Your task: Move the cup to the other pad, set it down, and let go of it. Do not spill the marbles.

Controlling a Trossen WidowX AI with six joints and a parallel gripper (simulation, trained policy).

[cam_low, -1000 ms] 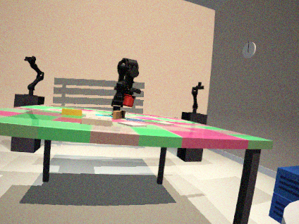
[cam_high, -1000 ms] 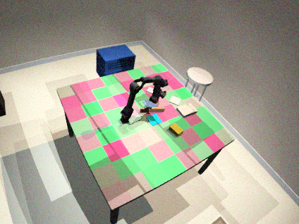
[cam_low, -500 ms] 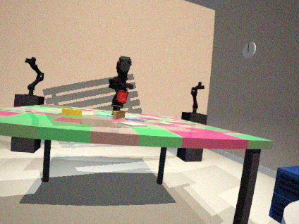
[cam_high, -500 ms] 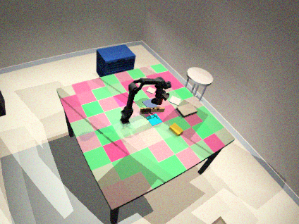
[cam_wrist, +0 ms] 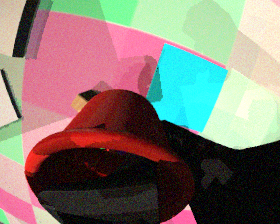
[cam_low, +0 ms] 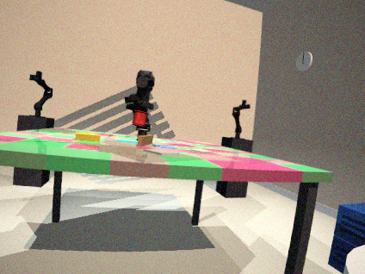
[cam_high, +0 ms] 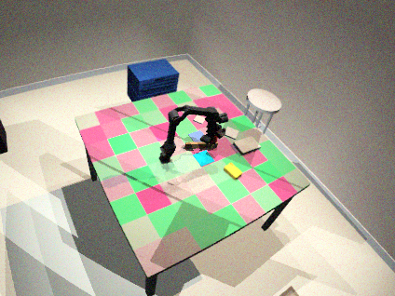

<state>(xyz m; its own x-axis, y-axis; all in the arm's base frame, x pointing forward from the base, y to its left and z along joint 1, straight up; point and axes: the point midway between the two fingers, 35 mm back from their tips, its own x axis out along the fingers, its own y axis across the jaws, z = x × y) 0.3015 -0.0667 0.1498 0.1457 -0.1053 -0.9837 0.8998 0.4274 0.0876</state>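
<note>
The red cup (cam_low: 139, 118) (cam_wrist: 122, 112) hangs above the table, leaning slightly in the exterior view. My gripper (cam_low: 139, 109) is shut on the cup, mostly hidden by it and the arm in the top view. The inside of the cup is dark in the wrist view; small coloured specks show, but I cannot make out the marbles. The cyan pad (cam_high: 203, 157) (cam_low: 126, 141) (cam_wrist: 190, 90) lies bare. The light blue pad (cam_high: 196, 136) (cam_low: 165, 146) also lies bare, outside the wrist view.
A long wooden bar (cam_high: 197, 145) (cam_low: 145, 140) (cam_wrist: 78, 103) stands between the pads, below the cup. A yellow block (cam_high: 232, 170) (cam_low: 88, 137) lies beyond the cyan pad. A flat tan box (cam_high: 246, 144) and pale flat pieces (cam_high: 231, 132) (cam_high: 199, 119) lie on the checkered table.
</note>
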